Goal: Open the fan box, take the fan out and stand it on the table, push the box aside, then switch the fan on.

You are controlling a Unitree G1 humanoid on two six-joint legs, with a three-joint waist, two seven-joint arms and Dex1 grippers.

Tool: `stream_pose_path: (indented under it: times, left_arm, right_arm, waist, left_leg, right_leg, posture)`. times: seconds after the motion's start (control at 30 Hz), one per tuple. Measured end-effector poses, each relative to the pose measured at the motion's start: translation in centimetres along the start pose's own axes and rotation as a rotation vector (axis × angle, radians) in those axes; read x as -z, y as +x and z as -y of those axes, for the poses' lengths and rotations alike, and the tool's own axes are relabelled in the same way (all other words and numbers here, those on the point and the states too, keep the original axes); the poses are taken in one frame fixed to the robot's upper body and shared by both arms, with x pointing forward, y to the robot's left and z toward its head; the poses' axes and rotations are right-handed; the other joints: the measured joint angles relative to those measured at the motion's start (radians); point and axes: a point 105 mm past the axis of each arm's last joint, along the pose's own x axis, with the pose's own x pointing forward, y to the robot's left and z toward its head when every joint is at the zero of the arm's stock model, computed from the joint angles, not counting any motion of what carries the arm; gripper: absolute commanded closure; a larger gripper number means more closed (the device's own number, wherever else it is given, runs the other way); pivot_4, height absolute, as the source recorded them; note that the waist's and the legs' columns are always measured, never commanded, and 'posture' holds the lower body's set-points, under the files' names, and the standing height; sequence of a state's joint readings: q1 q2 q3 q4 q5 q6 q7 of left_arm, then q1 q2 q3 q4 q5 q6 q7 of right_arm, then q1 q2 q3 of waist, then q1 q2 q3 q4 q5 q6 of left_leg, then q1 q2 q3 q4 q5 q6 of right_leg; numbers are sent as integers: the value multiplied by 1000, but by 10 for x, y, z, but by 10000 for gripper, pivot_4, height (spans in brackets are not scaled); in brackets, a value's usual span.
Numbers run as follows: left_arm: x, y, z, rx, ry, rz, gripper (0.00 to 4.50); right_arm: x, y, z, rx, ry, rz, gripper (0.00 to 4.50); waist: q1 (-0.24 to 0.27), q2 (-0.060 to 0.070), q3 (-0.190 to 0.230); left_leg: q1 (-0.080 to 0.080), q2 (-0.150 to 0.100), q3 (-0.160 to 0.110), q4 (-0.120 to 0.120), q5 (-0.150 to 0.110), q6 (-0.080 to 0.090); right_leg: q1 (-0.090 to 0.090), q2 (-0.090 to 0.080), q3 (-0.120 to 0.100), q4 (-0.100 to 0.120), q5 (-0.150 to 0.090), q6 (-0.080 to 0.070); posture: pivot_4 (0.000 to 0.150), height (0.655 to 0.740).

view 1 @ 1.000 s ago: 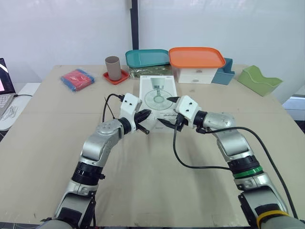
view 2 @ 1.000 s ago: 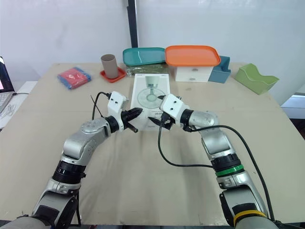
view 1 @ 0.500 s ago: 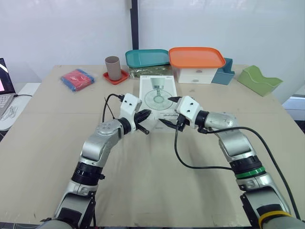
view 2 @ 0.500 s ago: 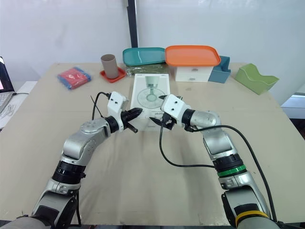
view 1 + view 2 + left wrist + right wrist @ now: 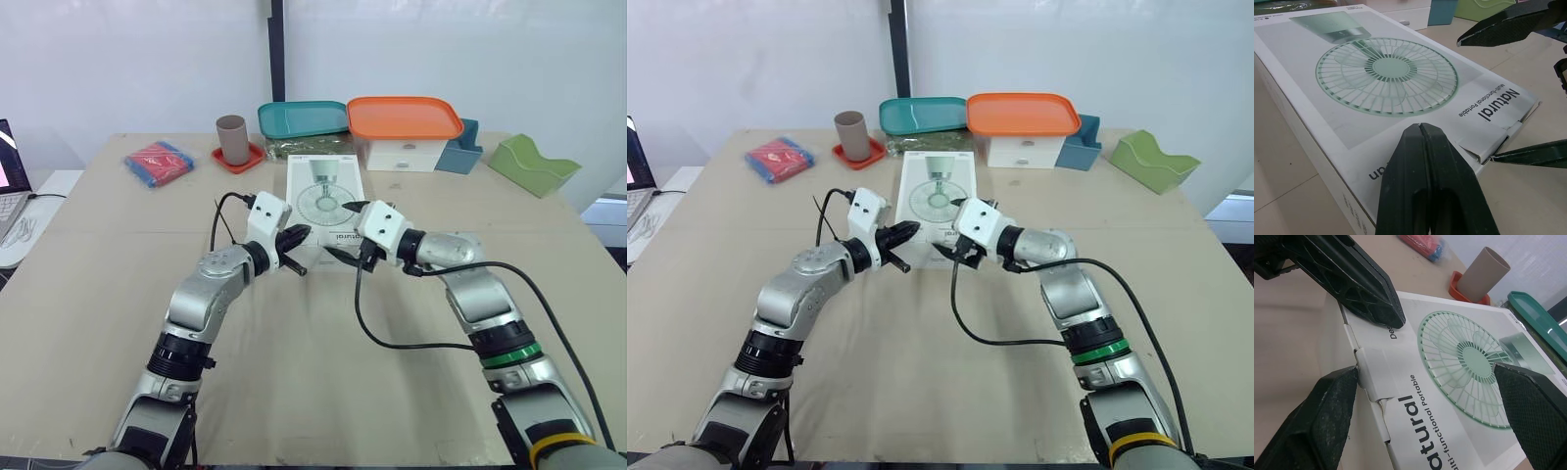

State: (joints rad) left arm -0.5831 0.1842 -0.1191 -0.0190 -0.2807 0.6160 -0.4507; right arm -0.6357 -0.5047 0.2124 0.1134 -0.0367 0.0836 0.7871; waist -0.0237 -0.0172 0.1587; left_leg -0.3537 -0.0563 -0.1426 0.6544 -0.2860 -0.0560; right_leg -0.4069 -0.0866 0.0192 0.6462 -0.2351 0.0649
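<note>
Left wrist view: the left tool (image 5: 1421, 128) is clenched, its joined tips over the near left corner of the fan box (image 5: 1376, 73); I cannot tell whether they touch. The box lies flat at the middle of the counter (image 5: 118, 255). The right tool (image 5: 340, 229) is spread wide at the box's near end, 1 finger tip at the slightly raised end flap (image 5: 1371, 377), the other above the printed top.

The left gripper (image 5: 297, 236) and right gripper (image 5: 346, 231) cover the near end of the fan box (image 5: 326, 196). A laptop (image 5: 5, 157) at far left is cut off. Print on the box's side is too small to read.
</note>
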Motion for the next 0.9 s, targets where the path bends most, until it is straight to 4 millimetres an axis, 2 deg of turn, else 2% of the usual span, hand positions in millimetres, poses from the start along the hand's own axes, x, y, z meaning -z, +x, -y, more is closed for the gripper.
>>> stream_pose_path:
  times: [0.4,0.43,0.57,0.7,0.9]
  left_arm:
    - [0,0,0,0,7,3,44711]
    - [0,0,1,3,6,3,44711]
    - [1,0,2,12,5,2,44711]
    - [1,1,3,17,3,4,44711]
    - [1,1,3,17,-2,4,44711]
  right_arm:
    - [-1,-2,7,46,-2,5,0]
    - [-1,-3,10,61,-3,7,0]
    - [-16,-18,47,210,-63,39,0]
    - [-29,-23,65,294,-104,79,0]
    - [-20,-22,57,245,-42,67,0]
  waist:
    - [0,0,0]
    - [0,0,0]
    - [0,0,0]
    - [0,0,0]
    - [0,0,0]
  left_leg:
    - [0,0,0,0,0,0]
    - [0,0,0,0,0,0]
    - [0,0,0,0,0,0]
    - [0,0,0,0,0,0]
    - [0,0,0,0,0,0]
  right_leg:
    - [0,0,0,0,0,0]
    - [0,0,0,0,0,0]
    - [0,0,0,0,0,0]
    - [0,0,0,0,0,0]
    - [0,0,0,0,0,0]
  posture:
    - [1500,7400]
    - [1500,7400]
    - [1500,7400]
    - [1500,7400]
    - [1500,7400]
